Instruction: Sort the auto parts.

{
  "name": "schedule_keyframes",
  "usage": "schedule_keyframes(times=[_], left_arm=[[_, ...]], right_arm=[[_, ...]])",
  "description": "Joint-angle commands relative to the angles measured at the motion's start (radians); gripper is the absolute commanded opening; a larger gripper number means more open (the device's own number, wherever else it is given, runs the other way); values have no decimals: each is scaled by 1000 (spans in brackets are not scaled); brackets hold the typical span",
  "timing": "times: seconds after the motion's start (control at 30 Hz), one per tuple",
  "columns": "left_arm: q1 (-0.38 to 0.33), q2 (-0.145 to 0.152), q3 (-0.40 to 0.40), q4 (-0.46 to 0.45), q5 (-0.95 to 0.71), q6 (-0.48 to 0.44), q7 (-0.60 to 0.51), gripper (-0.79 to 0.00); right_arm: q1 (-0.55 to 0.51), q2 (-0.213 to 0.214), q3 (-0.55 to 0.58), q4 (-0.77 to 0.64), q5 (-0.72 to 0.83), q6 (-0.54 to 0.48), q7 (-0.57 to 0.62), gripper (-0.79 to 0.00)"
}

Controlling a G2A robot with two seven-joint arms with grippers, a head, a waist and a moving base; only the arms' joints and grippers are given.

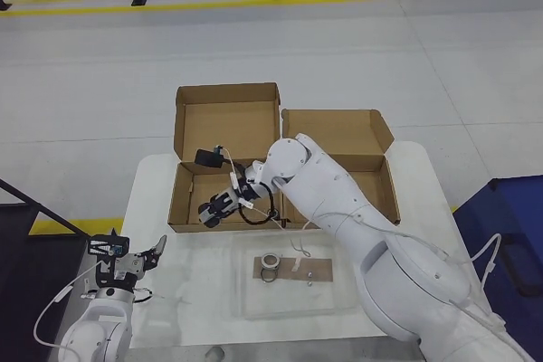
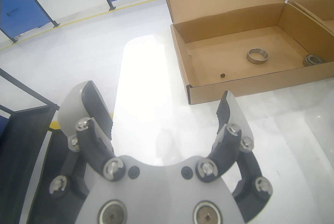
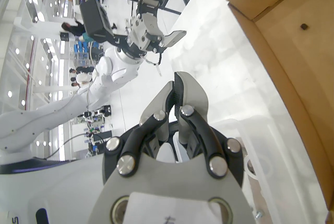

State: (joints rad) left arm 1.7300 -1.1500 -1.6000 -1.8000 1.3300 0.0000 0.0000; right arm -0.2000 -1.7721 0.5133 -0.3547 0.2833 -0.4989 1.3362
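Two open cardboard boxes sit side by side at the back of the white table, the left box (image 1: 226, 118) and the right box (image 1: 339, 136). In the left box (image 2: 250, 89) lie a metal ring (image 2: 257, 56), a bearing (image 2: 312, 60) and a small dark bit (image 2: 222, 75). My right gripper (image 1: 208, 215) hangs by that box's front wall (image 3: 274, 58), shut (image 3: 177, 84) with nothing visible between its fingers. My left gripper (image 2: 157, 97) stands open and empty above the table's left front corner (image 1: 143, 253), and it appears farther off (image 3: 159, 37) in the right wrist view.
A clear plastic tray (image 1: 244, 308) lies in front of the boxes. It holds a cardboard strip (image 1: 324, 270), a ring-shaped part (image 1: 269, 265) and small fasteners (image 1: 296, 269). Black railings and blue panels stand off the table's left side.
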Motion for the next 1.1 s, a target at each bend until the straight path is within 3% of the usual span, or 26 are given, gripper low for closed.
schedule_keyframes(times=[0.0,0.3,0.67,0.8,0.93,1.07], left_arm=[[0,0,0,0,0,0,0,0],[0,0,0,0,0,0,0,0],[0,0,0,0,0,0,0,0],[0,0,0,0,0,0,0,0],[0,0,0,0,0,0,0,0],[0,0,0,0,0,0,0,0]], right_arm=[[-11,12,-4,-48,-10,21,6,-785],[-40,100,10,-260,-24,22,8,-785],[-40,100,10,-260,-24,22,8,-785],[-38,110,-54,-468,-261,-55,-70,-785],[-73,177,-98,-671,-410,-147,-161,-785],[-110,307,-134,-819,-461,-272,-287,-785]])
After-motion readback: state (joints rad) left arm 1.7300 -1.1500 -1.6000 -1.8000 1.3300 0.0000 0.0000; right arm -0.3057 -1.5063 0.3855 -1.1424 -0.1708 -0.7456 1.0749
